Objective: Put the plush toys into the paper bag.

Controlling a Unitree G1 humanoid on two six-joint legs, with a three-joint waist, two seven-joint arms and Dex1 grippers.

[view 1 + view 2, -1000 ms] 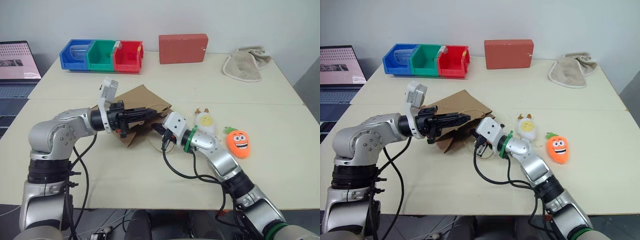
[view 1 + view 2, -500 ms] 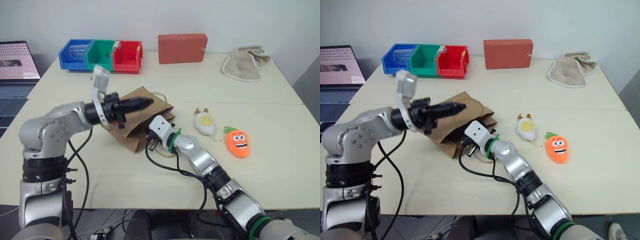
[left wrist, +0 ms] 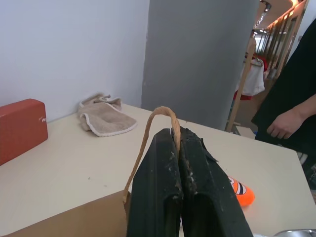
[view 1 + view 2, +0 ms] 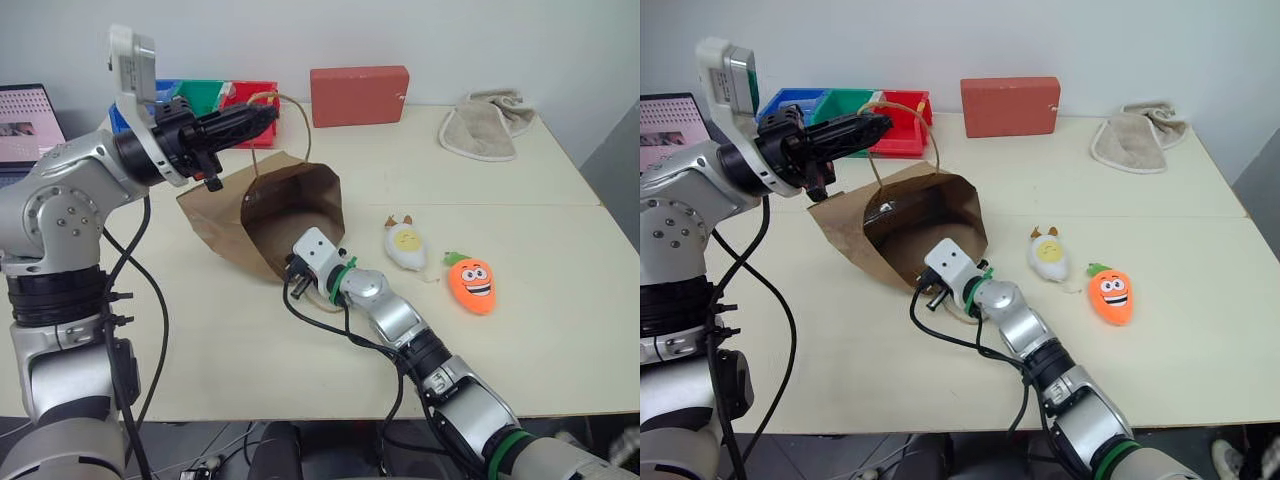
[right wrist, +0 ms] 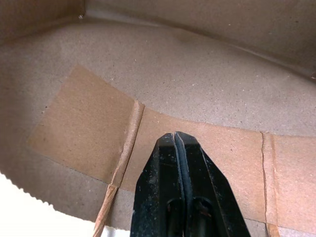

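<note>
Paper bag (image 4: pixel 265 215) lies tilted on the desk (image 4: pixel 520 330), mouth gaping toward the robot's right front. Right tool (image 4: pixel 291 276) sits at the lower lip, fingers pressed together against the inner wall, partly blocking that edge. Left tool (image 4: pixel 262 113) pinches the upper handle loop (image 4: pixel 297 125), so arm and loop cross above the mouth. Open desk between the mouth and the egg toy (image 4: pixel 407 245); carrot toy (image 4: pixel 472 282) just beyond it. Bins (image 4: pixel 230 97), red box (image 4: pixel 359 95), towel (image 4: pixel 487 128) line the far edge, well clear. Bag's depth behind the near fold probably free; hard to tell.
</note>
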